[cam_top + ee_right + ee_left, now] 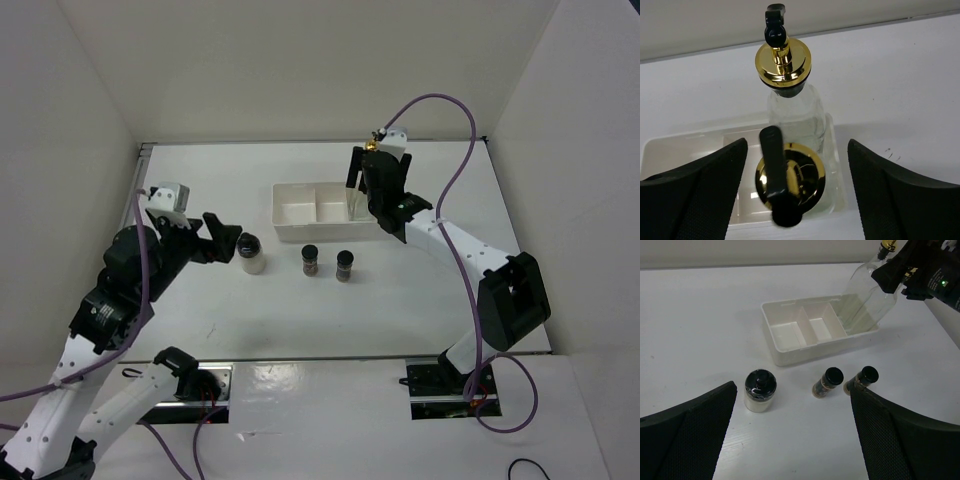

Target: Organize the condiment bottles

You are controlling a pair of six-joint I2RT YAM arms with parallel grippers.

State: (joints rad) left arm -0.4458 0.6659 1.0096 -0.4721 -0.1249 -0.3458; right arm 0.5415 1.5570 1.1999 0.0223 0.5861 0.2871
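Note:
Two tall clear glass bottles with gold spouts stand at the right end of the white tray. The nearer bottle is between the spread fingers of my right gripper, which is open and does not touch it. The farther bottle stands just behind it. Both show as clear glass in the left wrist view. The squat whitish jar stands left of the tray, just in front of my open, empty left gripper. Two small dark jars stand side by side in front of the tray.
The tray's left and middle compartments hold nothing. White walls close in the table at the back and both sides. The right arm reaches over the table's right part.

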